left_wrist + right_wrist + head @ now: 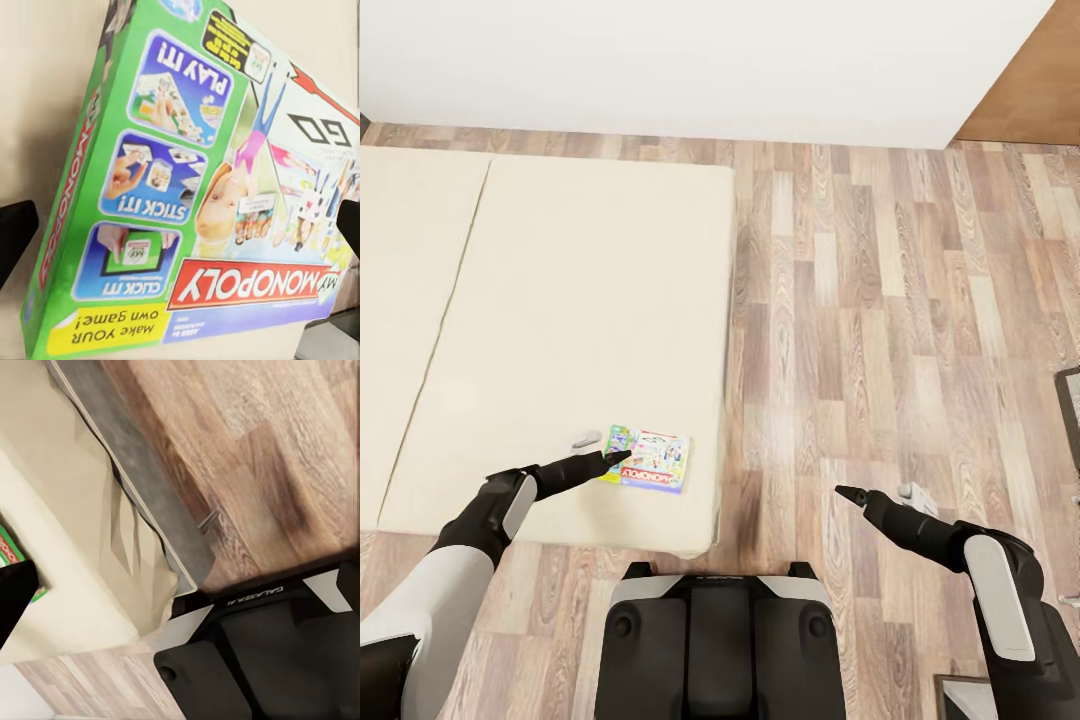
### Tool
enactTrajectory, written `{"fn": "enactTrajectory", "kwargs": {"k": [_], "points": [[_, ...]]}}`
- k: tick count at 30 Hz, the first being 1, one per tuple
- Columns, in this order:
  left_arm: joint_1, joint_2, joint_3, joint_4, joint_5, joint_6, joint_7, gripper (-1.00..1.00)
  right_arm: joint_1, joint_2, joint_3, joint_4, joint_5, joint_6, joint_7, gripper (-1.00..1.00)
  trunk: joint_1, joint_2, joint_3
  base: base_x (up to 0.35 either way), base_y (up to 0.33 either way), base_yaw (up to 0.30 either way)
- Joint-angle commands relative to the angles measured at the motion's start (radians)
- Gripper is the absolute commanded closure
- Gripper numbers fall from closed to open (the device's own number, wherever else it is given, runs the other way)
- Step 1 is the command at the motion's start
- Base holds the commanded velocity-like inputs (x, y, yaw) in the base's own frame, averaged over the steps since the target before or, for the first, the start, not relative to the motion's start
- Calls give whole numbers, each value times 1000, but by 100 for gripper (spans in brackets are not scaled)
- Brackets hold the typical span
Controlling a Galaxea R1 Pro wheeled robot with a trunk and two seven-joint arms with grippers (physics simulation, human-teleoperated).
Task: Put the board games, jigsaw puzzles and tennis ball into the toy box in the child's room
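A green-pink "My Monopoly" board game (652, 460) lies flat on the cream bed (560, 300), close to its front right corner. My left gripper (618, 458) reaches in from the left, its tip over the box's left edge. In the left wrist view the board game (210, 187) is very close, with dark fingers (15, 232) spread wide on either side of it, so the gripper is open and holds nothing. Open as well, my right gripper (848, 492) hangs over the wood floor to the right of the bed. A green corner of the board game (11, 556) shows in the right wrist view.
A white wall (710, 60) runs behind the bed. Wood-plank floor (900, 320) stretches to the right. My dark base (715, 640) stands against the bed's front edge. A dark-framed object (1071, 410) pokes in at the right edge, and another (965, 700) at the bottom right.
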Motion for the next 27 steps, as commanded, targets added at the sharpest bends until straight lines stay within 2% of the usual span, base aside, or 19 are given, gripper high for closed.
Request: {"fn": "enactTrajectory", "kwargs": {"k": [1,8,27], "points": [[0,0,2,0,5,8,-2,-100,-1,0,-1,0,2,5,3,-100,1,-2,-1,0,-78,0],[0,0,2,0,5,8,-2,-100,-1,0,-1,0,3,5,4,-100,1,-2,-1,0,-170,0],[0,0,2,0,5,8,-1,-100,-1,0,0,0,1,5,4,-100,1,-2,-1,0,-60,0]]}}
